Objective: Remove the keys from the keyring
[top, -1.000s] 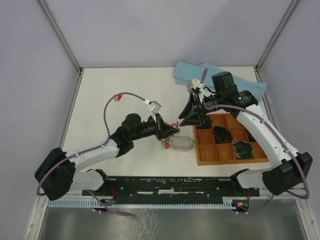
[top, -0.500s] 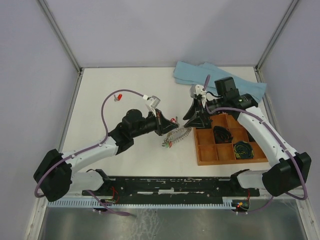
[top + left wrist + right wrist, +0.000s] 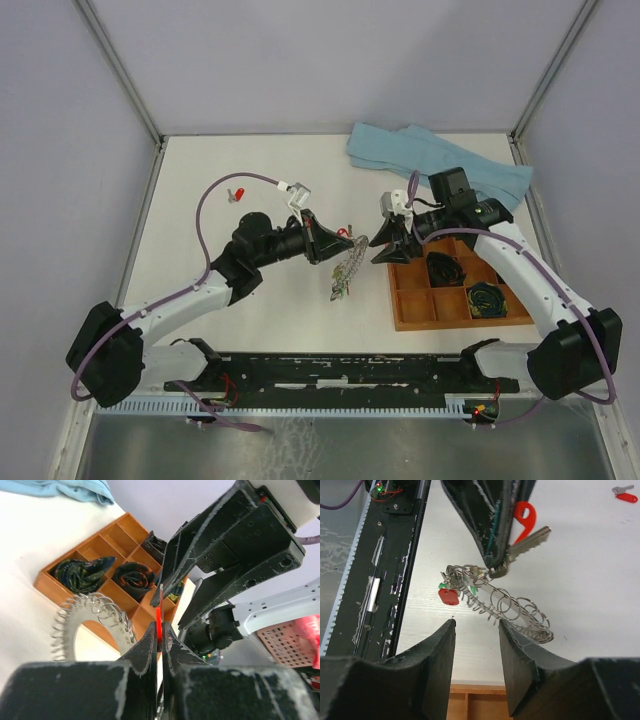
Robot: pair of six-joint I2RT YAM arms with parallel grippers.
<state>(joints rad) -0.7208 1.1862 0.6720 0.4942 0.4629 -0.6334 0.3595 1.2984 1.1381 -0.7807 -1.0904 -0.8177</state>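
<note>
Room: pale lilac walls [image 3: 60, 100] on three sides.
Table [image 3: 250, 170]: white; blue cloth [image 3: 420, 150] bunched far right, wooden tray [image 3: 455, 323] near right.
Left gripper [image 3: 340, 243]: clamped on a red-headed key [image 3: 524, 517], mid-table.
Right gripper [image 3: 385, 245]: jaws apart, just right of it, holding nothing.
Keyring [image 3: 347, 268]: dangles from that key, between both grippers.
Stray key [image 3: 237, 194]: red, far left.
Hard to see: ring's edge-on from above, can't count its keys; right arm hides part of the tray.
</note>
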